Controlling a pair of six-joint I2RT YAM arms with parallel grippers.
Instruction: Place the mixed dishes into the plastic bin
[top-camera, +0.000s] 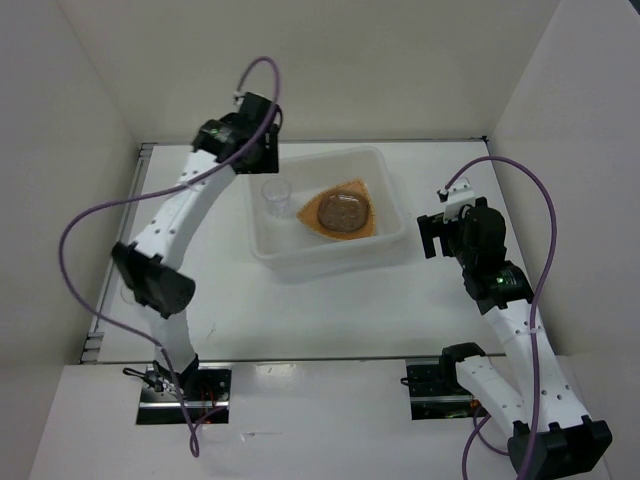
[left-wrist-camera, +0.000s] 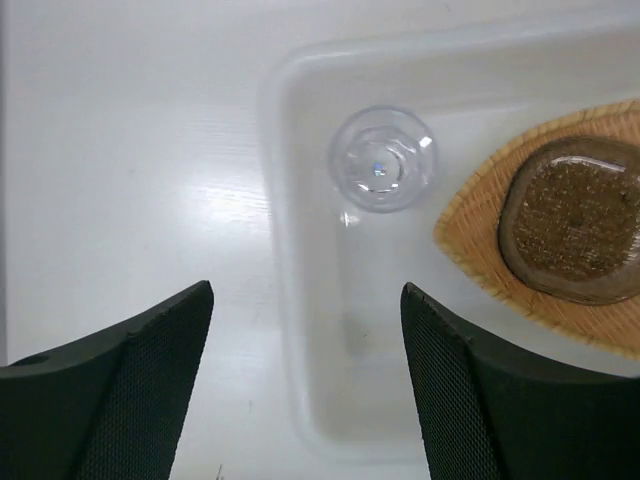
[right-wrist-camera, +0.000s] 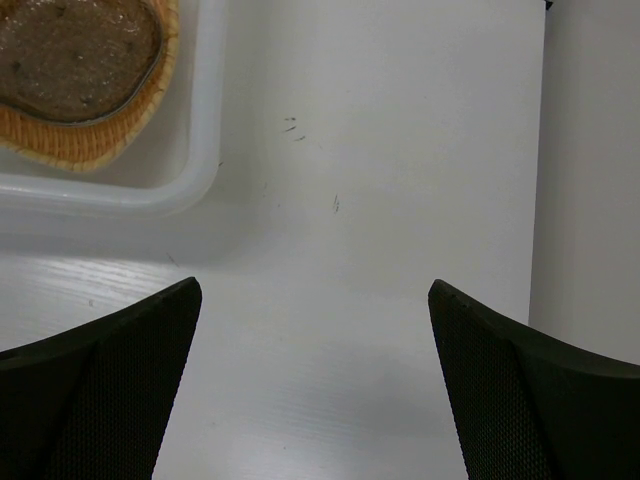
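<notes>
Left gripper (left-wrist-camera: 305, 300) hangs with fingers spread wide and empty over the plastic bin (left-wrist-camera: 285, 200); inside I see a clear cup (left-wrist-camera: 382, 160) beside the orange ribbed plate (left-wrist-camera: 478, 215), which carries a grey-brown plate (left-wrist-camera: 575, 215); right gripper (right-wrist-camera: 315, 290), likewise spread, hovers above the white table (right-wrist-camera: 400, 150) beside the bin.

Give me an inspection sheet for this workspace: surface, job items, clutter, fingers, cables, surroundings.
Surface: white table, a few tiny dark marks.
Job's things: plastic bin holds an orange plate, a grey-brown plate resting on it, and a clear cup beside them.
Clutter: nothing seen.
Grippers: left gripper and right gripper, fingers open, both empty.
Cables: purple cables, one looping off each arm.
Surroundings: plain white walls.
</notes>
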